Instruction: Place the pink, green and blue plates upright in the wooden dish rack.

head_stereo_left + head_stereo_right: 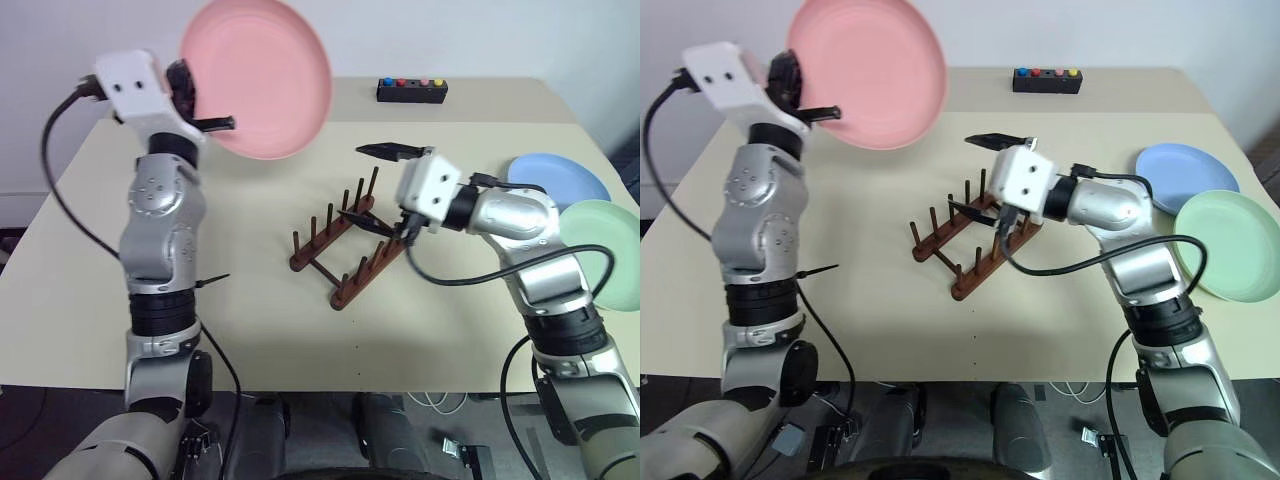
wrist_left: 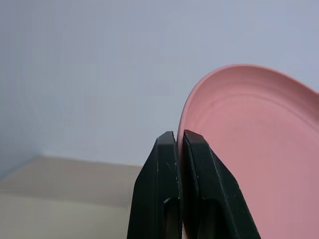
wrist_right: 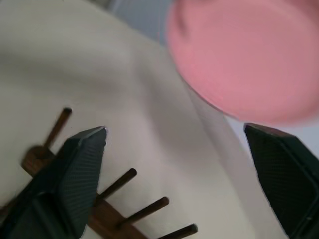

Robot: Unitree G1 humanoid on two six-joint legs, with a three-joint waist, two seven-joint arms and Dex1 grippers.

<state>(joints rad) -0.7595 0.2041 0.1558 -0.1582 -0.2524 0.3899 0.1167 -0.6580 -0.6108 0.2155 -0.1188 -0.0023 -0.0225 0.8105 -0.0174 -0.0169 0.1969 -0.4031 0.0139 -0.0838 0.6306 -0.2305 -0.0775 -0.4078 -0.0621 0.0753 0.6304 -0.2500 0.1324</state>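
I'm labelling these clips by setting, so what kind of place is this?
Probably a lab or test room staged as a kitchen chore, not a real kitchen: a bare beige table against a plain wall, a small wooden dish rack with toy-like plastic plates, and a black box with coloured buttons at the far edge.

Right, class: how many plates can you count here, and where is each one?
3. The pink plate is held up in the left gripper; the blue plate and green plate lie on the table, far right.

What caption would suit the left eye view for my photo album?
Left hand lifts the pink plate to the left of the wooden rack while the open right hand waits beside it.
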